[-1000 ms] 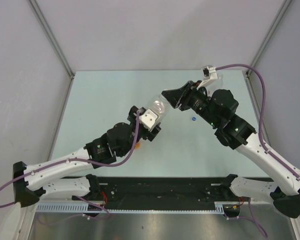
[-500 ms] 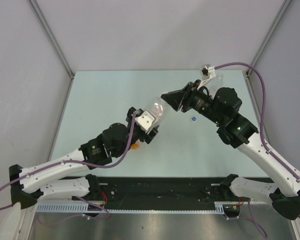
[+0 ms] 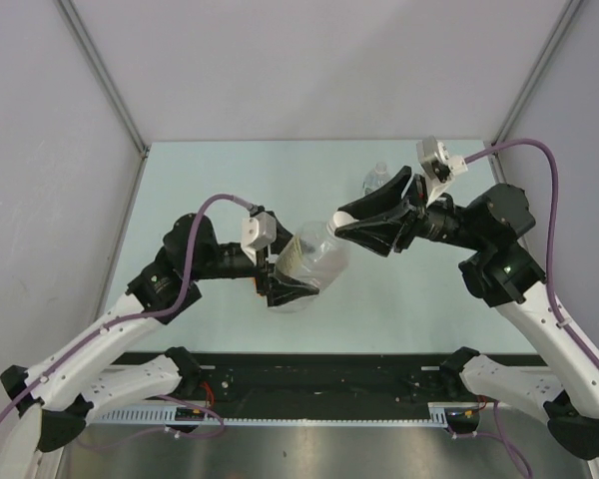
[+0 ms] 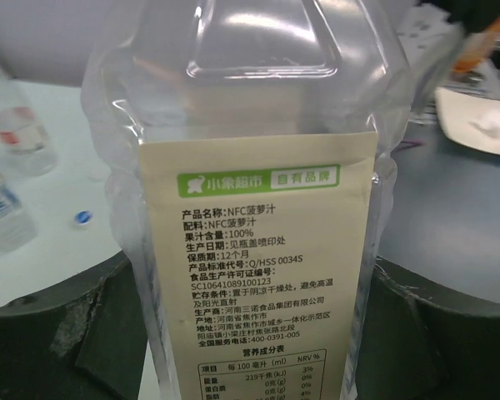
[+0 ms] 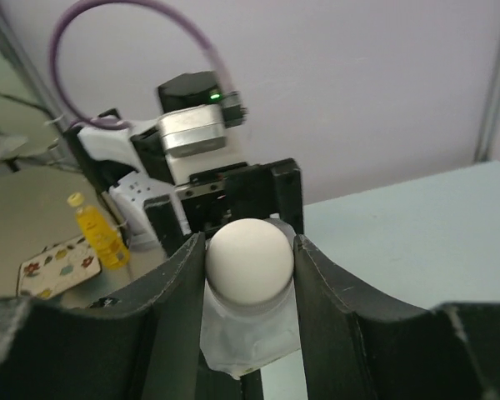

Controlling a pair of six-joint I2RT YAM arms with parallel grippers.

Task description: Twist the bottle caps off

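above the table (image 3: 200, 180), bottle (image 3: 314, 261) now nearer, cap (image 5: 250, 260) between right jaws

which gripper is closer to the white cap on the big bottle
Right. The right gripper is clamped on the white cap; the left gripper grips the bottle lower down, around its label.

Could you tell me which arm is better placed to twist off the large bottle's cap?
Right: the right jaws clamp the white cap; the left jaws hold the bottle by its body.
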